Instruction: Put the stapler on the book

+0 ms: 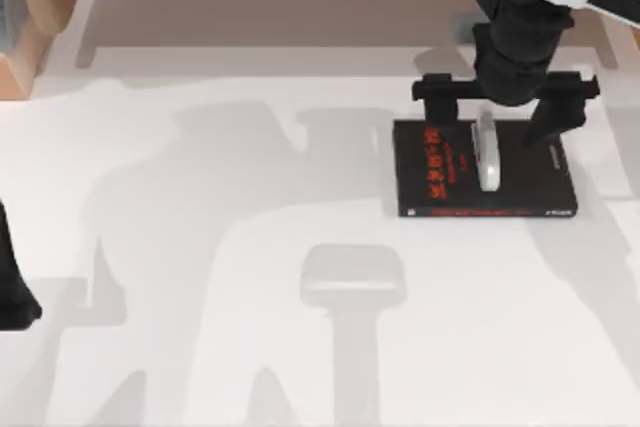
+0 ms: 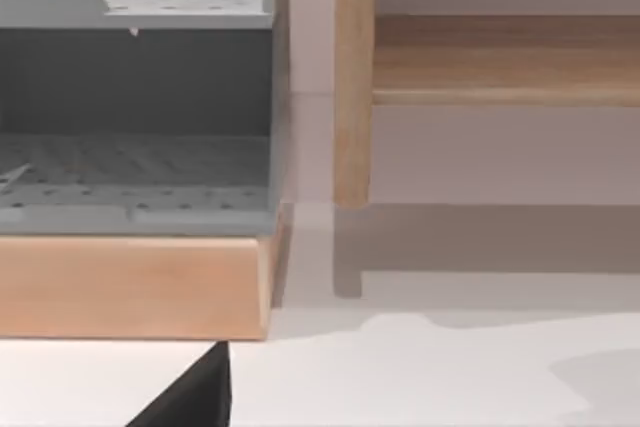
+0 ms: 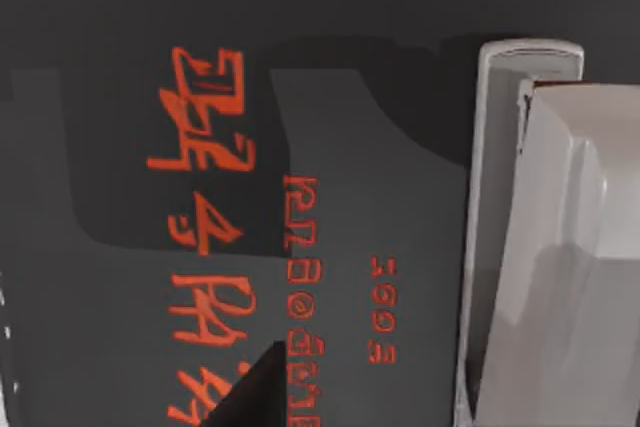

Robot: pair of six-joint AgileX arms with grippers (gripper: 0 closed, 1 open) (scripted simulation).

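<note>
- Right gripper hovering over the far part of the book, fingers spread wide apart and clamped on nothing.
- Directly below that gripper, between its two fingers, the stapler, lying flat on the cover and touching it, long side running away from the gripper toward the near edge of the book.
- Seen from the right wrist, the stapler resting on the black cover of the book, just beside the red lettering, not over it.
- Judged from this: placing looks done, since the stapler lies fully inside the outline of the book and no finger presses on it.
- Left to do, as a judgement only: lift the right gripper straight up and away without brushing the stapler, then park the arm.
- Small risk: a finger catching the far end of the stapler on the way up and sliding it over the smooth cover.
- Left arm parked far from the working gripper, at the left edge of the table; cannot tell how its fingers stand.
- From the left wrist, a wooden shelf with a grey tray ahead of that arm.
- Count: one stapler, one book, two arms.
</note>
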